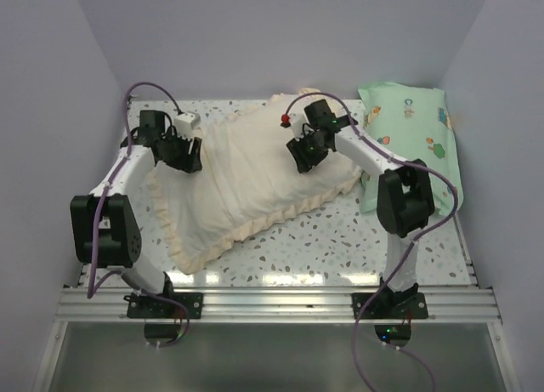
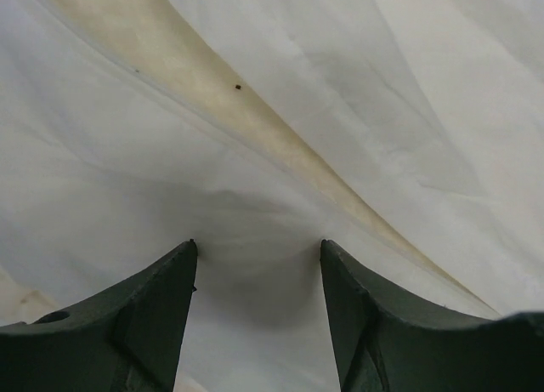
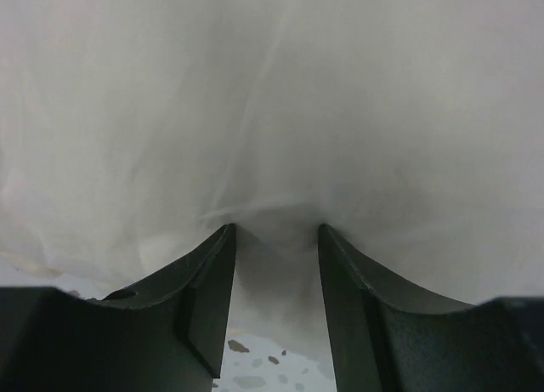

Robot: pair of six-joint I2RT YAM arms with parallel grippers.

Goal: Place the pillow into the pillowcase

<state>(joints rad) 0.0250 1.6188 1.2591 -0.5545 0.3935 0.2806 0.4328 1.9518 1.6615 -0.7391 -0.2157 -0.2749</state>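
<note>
Left gripper (image 2: 257,249) fingers parted, tips pressed into cream pillowcase (image 2: 357,77), right gripper (image 3: 276,230) likewise, only overhead view shows it plump, ruffled, mid-table, grippers at its 9 and 2 o'clock.

No text, label, brand or number could be read anywhere; the cartoon print on the green pillow (image 1: 412,124) was too small to make out.

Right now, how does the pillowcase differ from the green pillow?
The pillowcase is cream with ruffled trim; the green pillow is cartoon-printed, without ruffles. The pillowcase lies mid-table with the left gripper and right gripper on it; the green pillow sits far right. Both lie on the table.
</note>
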